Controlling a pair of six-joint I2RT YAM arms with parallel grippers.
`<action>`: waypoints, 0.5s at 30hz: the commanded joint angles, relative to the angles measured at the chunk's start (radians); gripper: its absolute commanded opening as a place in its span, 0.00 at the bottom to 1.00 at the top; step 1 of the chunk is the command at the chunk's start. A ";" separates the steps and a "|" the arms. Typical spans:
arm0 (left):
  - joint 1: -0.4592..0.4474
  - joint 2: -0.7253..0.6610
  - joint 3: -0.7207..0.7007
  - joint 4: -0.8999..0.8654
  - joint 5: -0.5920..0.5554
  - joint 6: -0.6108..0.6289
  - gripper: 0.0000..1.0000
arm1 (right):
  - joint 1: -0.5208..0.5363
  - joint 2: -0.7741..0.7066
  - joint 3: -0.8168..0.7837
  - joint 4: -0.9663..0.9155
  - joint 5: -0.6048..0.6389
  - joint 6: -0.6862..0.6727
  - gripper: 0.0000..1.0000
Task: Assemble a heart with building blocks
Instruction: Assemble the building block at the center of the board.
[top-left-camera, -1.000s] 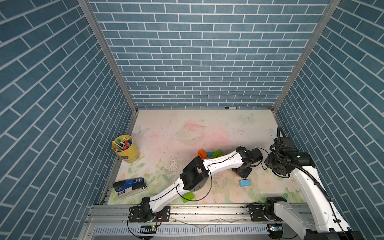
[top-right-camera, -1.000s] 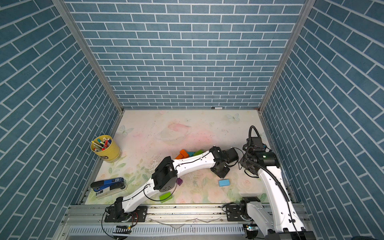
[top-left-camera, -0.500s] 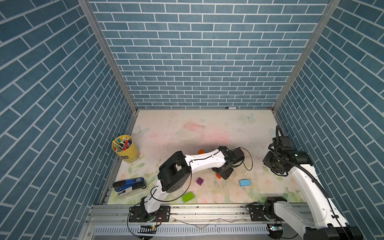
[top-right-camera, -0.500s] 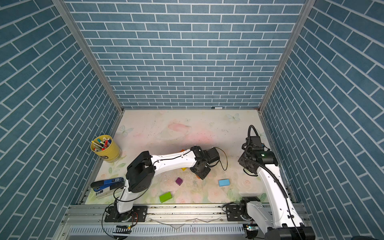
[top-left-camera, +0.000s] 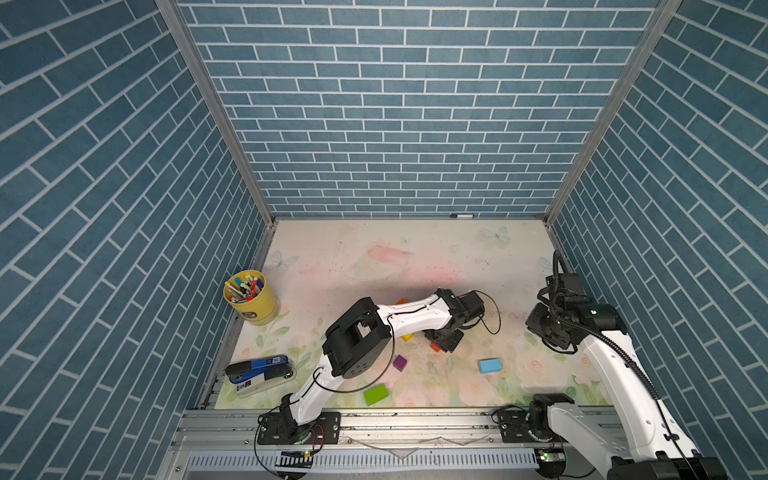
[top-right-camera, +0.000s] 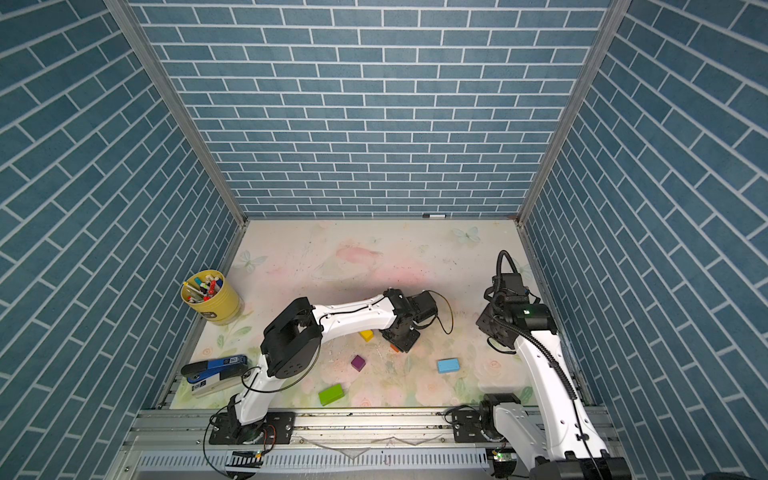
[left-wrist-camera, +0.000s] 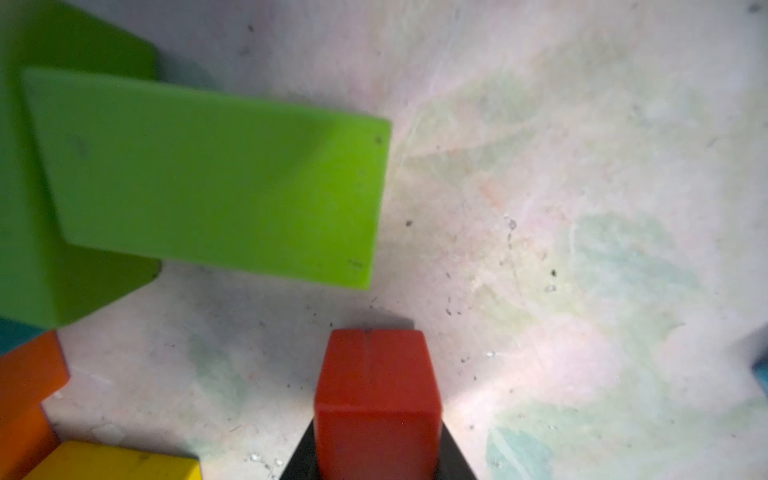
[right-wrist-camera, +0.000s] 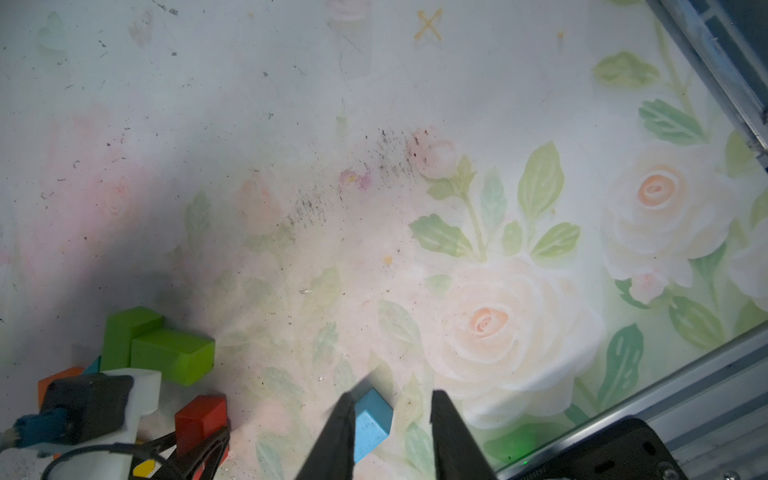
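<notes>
My left gripper (left-wrist-camera: 376, 457) is shut on a red block (left-wrist-camera: 376, 399), low over the mat's middle (top-left-camera: 444, 343). Beside it are two green bricks (left-wrist-camera: 208, 187), an orange brick (left-wrist-camera: 25, 386) and a yellow brick (top-left-camera: 407, 337), clustered partly under the left arm. A purple cube (top-left-camera: 400, 363), another green brick (top-left-camera: 375, 394) and a light-blue brick (top-left-camera: 490, 365) lie loose nearer the front. My right gripper (right-wrist-camera: 395, 399) hangs open and empty at the right (top-left-camera: 552, 345), with the light-blue brick (right-wrist-camera: 372, 419) on the mat below it. No heart shape shows.
A yellow cup of marker pens (top-left-camera: 249, 297) stands at the left. A blue-and-white stapler-like gadget (top-left-camera: 259, 374) lies at the front left. Brick-pattern walls close three sides and a metal rail (top-left-camera: 415, 419) runs along the front.
The left arm swung from beside the light-blue brick toward the middle, uncovering the purple cube and front green brick. Its gripper now holds the red block. The right arm barely moved.
</notes>
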 joint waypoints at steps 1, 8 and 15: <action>0.024 0.007 0.038 -0.003 -0.020 0.019 0.28 | -0.003 -0.001 -0.001 -0.002 -0.008 0.001 0.33; 0.030 0.058 0.095 -0.029 -0.030 0.057 0.28 | -0.003 -0.003 -0.010 0.001 -0.013 0.001 0.32; 0.033 0.048 0.066 -0.018 -0.031 0.055 0.53 | -0.004 -0.009 -0.007 -0.006 -0.011 0.001 0.32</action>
